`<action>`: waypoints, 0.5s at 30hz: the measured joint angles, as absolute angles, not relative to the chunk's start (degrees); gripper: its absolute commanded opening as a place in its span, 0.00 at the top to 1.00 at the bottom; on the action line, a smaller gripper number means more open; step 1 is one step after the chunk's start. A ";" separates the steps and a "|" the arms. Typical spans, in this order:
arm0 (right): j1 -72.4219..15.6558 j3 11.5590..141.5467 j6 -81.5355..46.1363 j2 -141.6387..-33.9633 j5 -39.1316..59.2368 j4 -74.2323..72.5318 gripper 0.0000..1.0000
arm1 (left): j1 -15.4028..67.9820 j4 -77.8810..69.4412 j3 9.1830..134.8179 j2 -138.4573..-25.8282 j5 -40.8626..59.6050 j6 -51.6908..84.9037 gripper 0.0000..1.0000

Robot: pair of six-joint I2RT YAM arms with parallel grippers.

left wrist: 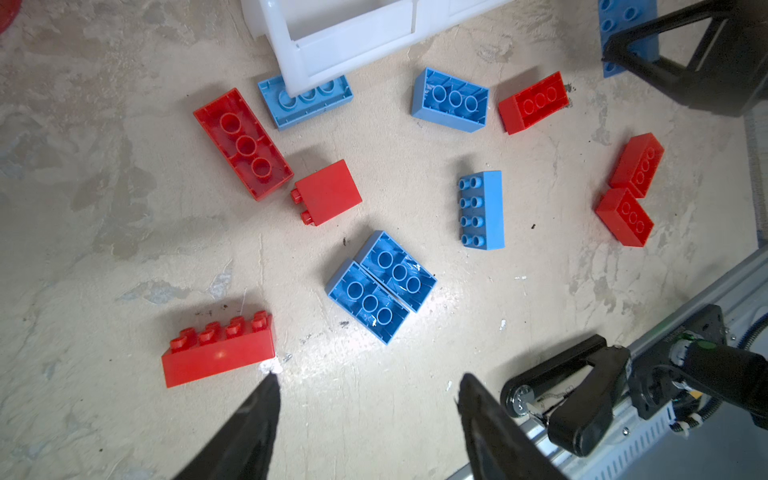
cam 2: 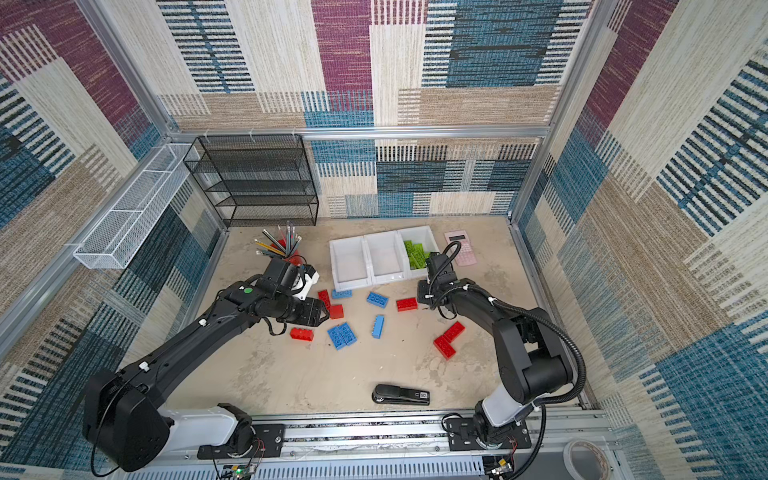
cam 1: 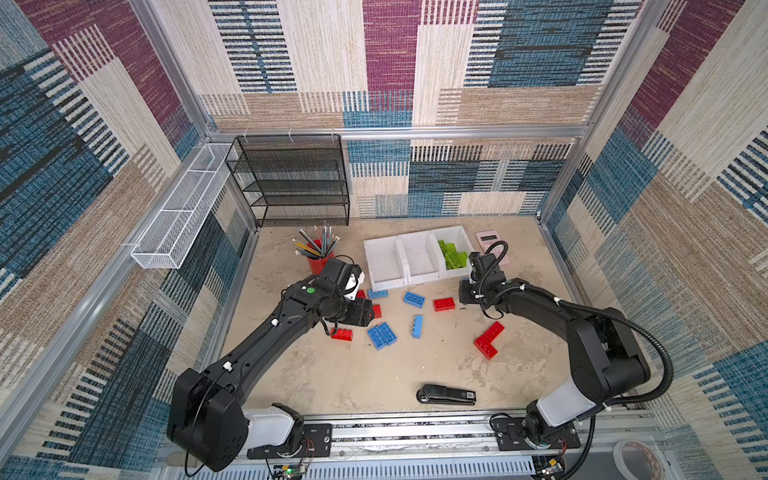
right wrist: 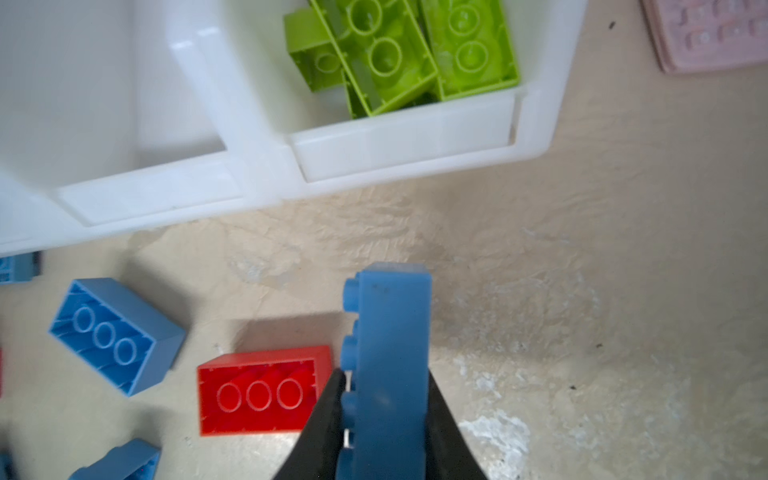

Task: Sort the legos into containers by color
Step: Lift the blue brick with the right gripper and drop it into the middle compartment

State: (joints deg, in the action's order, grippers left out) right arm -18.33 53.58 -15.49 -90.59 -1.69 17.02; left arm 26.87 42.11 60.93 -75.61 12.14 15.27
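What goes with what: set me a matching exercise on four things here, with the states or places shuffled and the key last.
1 right gripper
2 left gripper
3 green legos
4 stapler

A on the table, near the arms' bases
B open, empty
C in the end bin by the calculator
D shut on a blue lego

Pairs: 1-D, 2-B, 3-C, 4-A
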 measured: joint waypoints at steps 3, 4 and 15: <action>-18.70 55.18 -15.09 -89.25 -0.40 17.10 0.78 | 26.87 42.11 60.93 -75.61 12.14 15.27 0.31; -18.83 55.96 -15.05 -89.10 0.08 17.26 0.79 | 26.87 42.11 60.93 -75.61 12.14 15.27 0.31; -22.76 69.45 -14.72 -94.63 7.11 18.02 0.80 | 26.85 42.13 60.93 -75.40 11.92 15.27 0.31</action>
State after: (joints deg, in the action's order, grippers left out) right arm -22.76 69.45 -14.72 -94.63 7.11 18.02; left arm 26.85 42.13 60.93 -75.40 11.92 15.27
